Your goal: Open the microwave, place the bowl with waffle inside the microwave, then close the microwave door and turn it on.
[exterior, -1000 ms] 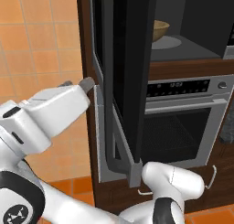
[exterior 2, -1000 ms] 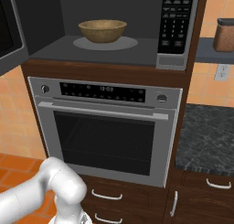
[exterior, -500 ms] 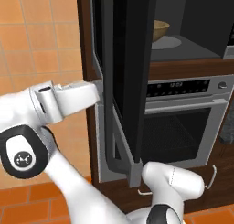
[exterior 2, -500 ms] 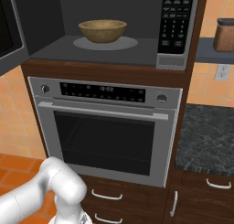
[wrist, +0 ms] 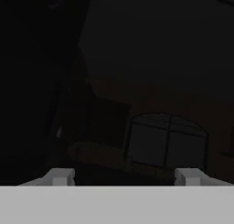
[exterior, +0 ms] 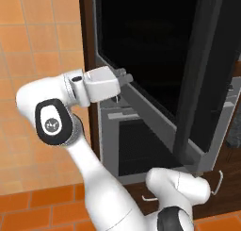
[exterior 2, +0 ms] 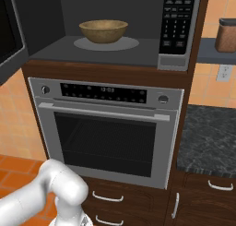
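1. the bowl [exterior 2: 103, 31] sits on the turntable inside the microwave [exterior 2: 110, 52], so the step in hand looks like closing the door [exterior: 155, 74], which stands swung out.
2. the gripper [exterior: 123, 79] is pressed against the door's outer glass near its hinge side; the jaws stand wide apart and hold nothing.
3. push flat and steady along the door's arc, keeping contact square so the tips don't slide off the glass.
4. the oven [exterior 2: 110, 133] below is not the target.

silver oven [exterior 2: 107, 130], dark countertop [exterior 2: 207, 137], brown jar [exterior 2: 227, 35]
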